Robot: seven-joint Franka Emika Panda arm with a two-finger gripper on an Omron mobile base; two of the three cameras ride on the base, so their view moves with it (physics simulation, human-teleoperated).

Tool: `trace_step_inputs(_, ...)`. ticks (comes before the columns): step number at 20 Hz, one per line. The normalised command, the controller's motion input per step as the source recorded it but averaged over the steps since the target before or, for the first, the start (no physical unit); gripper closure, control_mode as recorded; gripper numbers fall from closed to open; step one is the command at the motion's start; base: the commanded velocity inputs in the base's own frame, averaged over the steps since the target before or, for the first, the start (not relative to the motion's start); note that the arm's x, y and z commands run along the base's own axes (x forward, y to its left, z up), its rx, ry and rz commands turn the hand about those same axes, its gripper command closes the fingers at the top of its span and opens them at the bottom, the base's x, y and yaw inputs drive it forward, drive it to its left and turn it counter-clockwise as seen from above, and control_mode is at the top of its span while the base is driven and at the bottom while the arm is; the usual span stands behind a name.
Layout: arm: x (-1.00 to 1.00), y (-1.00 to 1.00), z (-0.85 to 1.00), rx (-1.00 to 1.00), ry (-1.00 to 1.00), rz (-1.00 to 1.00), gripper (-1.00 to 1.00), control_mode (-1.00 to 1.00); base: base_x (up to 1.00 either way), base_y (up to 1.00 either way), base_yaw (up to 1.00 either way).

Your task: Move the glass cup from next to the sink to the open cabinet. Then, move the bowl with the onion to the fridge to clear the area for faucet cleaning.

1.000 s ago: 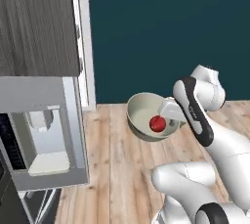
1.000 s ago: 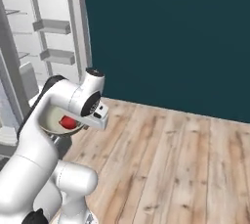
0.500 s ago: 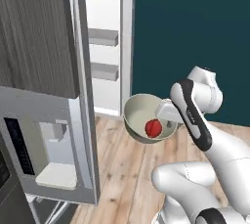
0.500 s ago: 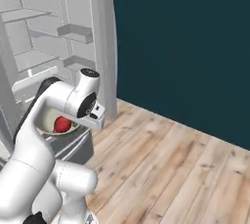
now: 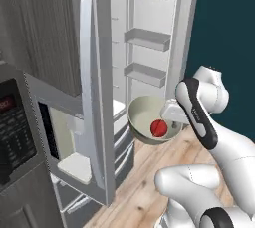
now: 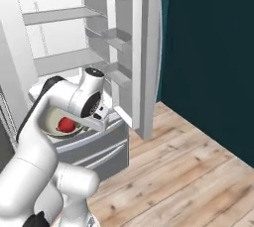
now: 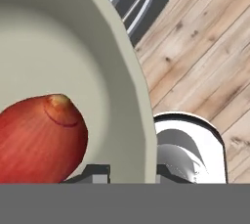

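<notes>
Count: one fridge (image 5: 149, 48), one bowl (image 5: 142, 117), one onion (image 5: 159, 128), one tool (image 5: 172, 116).

Left to right in the left base view: a dark control panel sits at the far left edge, then the fridge's left door (image 5: 92, 122) stands swung outward with its dispenser recess facing the camera. Beyond its edge the fridge interior lies open, with three pale door bins stacked one above another. The bowl hangs in the air just in front of the lower interior, above the drawer fronts, with the onion resting inside it toward the tool side. The tool is clenched on the bowl's right rim.

In the hand view one finger (image 7: 95, 173) sits inside the bowl (image 7: 122, 71) wall and the other outside, with the onion (image 7: 41, 137) close to the inner one.

In the right base view the bowl (image 6: 47, 126) is partly hidden behind the arm; the right door's edge (image 6: 144, 52) stands just right of the tool (image 6: 101, 117). Open wooden floor (image 6: 198, 171) extends right to the dark teal wall (image 6: 213, 47).
</notes>
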Motion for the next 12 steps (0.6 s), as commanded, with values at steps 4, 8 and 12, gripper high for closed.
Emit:
trace_step_inputs(4,0.00,0.00,0.00,0.00,0.00,0.00,1.00,1.00,0.51,-0.76,0.38)
trace_step_inputs(8,0.00,0.00,0.00,0.00,0.00,0.00,1.00,1.00,0.23,-0.59,0.31)
trace_step_inputs(12,0.00,0.00,0.00,0.00,0.00,0.00,1.00,1.00,0.00,-0.05,0.32)
